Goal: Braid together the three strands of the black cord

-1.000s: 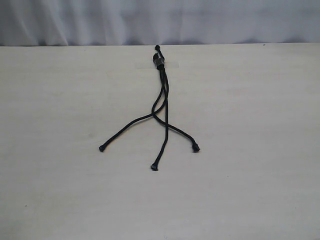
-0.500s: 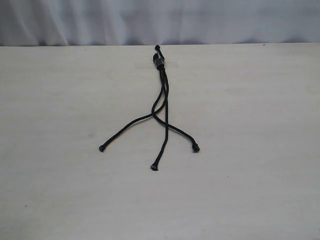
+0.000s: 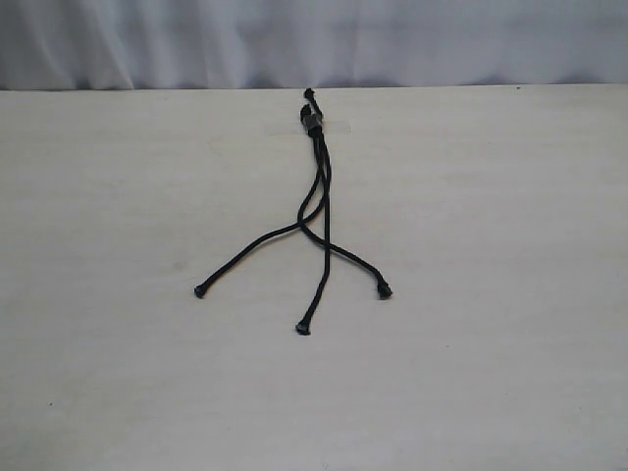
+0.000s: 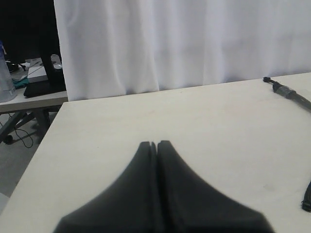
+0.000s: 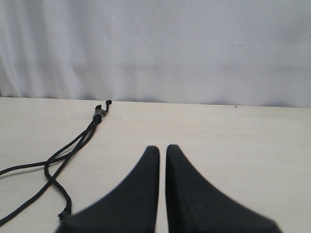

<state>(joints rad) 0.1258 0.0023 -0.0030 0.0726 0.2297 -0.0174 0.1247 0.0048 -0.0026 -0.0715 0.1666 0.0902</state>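
The black cord [image 3: 320, 186] lies on the pale table, its knotted end held by a small clamp [image 3: 312, 122] near the far edge. Its three strands fan toward the front and cross about midway. Their knobby tips rest at the left [image 3: 200, 291], middle [image 3: 303, 329] and right [image 3: 385, 290]. Neither gripper shows in the exterior view. My left gripper [image 4: 155, 143] is shut and empty, with the clamp [image 4: 284, 90] far off to its side. My right gripper [image 5: 163, 147] is shut but for a thin slit, empty, and the cord [image 5: 73, 145] lies beside it.
A strip of clear tape [image 3: 336, 126] crosses the clamp. A white curtain [image 3: 314, 39] hangs behind the table's far edge. In the left wrist view the table's side edge [image 4: 46, 141] drops off toward a cluttered desk [image 4: 29, 82].
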